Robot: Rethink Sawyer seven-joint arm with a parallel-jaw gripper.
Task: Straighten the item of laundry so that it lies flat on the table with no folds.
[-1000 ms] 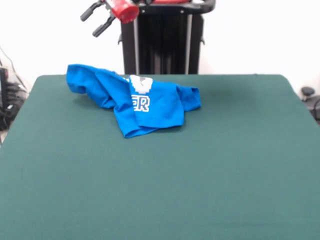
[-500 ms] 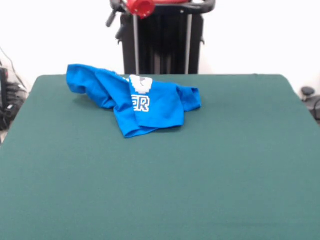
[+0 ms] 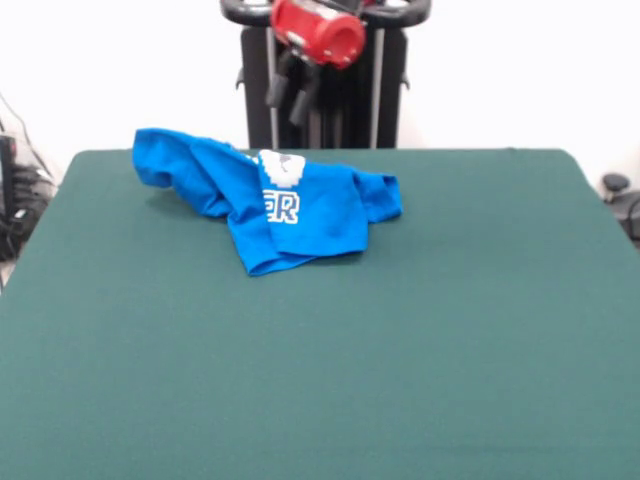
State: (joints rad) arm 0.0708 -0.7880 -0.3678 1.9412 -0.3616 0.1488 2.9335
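Observation:
The bright blue T-shirt (image 3: 265, 203) lies crumpled and folded over on the dark green table (image 3: 330, 340), near its far edge and left of centre. White block lettering and a white graphic show on its middle. My gripper (image 3: 289, 103) hangs from the red wrist in front of the black pedestal, above and just behind the shirt, apart from it. Its two black fingers (image 3: 276, 92) stand apart and hold nothing.
The black pedestal (image 3: 325, 90) stands behind the table's far edge. Cables and dark equipment (image 3: 15, 195) sit off the table's left side. A dark object (image 3: 620, 195) sits off its right side.
My gripper has swung from the upper left to the right and down, and now hangs over the table's far edge behind the shirt. The shirt has not moved.

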